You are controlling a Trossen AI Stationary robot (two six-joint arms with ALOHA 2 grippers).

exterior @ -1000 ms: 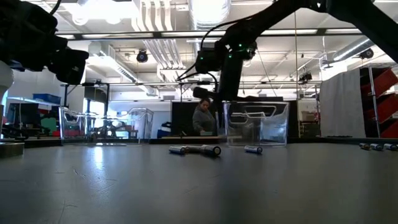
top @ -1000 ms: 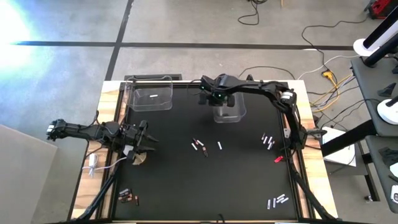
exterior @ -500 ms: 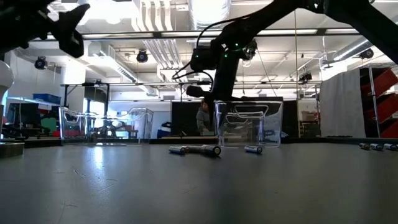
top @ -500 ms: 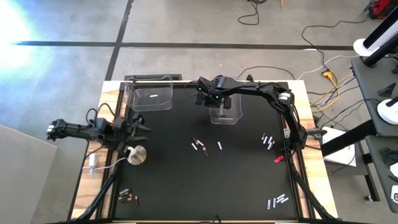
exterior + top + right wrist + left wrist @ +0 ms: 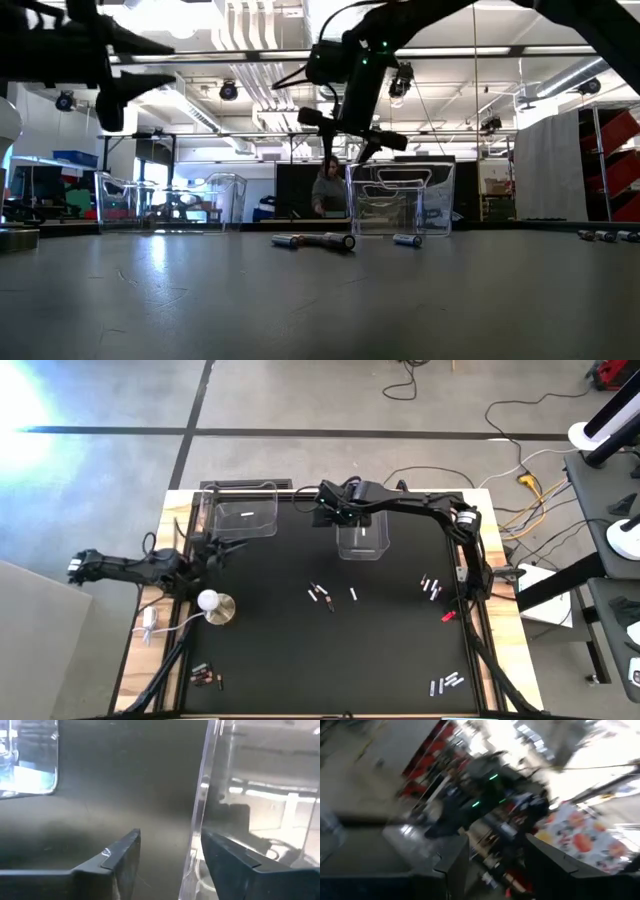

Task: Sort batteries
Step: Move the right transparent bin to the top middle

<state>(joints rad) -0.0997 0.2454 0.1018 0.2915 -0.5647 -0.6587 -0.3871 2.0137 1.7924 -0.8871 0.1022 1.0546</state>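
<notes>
Batteries lie in loose groups on the black mat: mid-table [image 5: 322,596] [image 5: 312,240], at the right [image 5: 430,586], near right [image 5: 447,682] and near left [image 5: 207,677]. One battery lies in the far-left clear bin [image 5: 246,515]. My right gripper [image 5: 337,518] [image 5: 170,837] is open over the left wall [image 5: 198,815] of the far-middle clear bin [image 5: 362,538] [image 5: 400,198], one finger on each side of the wall. My left gripper [image 5: 212,548] [image 5: 492,850] hovers open at the left, beside the left bin, with nothing between its fingers. My right gripper comes down from above astride the middle bin's left wall [image 5: 197,835], one finger inside the bin [image 5: 235,862] and one outside [image 5: 120,855]. I cannot tell whether the inner finger touches the wall. The bin stands flat on the mat.
A white round-based lamp [image 5: 212,605] stands on the mat at the left, near my left gripper. A small red object [image 5: 447,616] lies at the right. A person [image 5: 326,190] shows in the room beyond the table. The mat's middle and near part hold only scattered batteries.
My right gripper has drawn the middle bin a little toward the table's left edge, then opened and let go of its wall. My left gripper has gone up and toward the far-left corner, uncovering the white lamp.
</notes>
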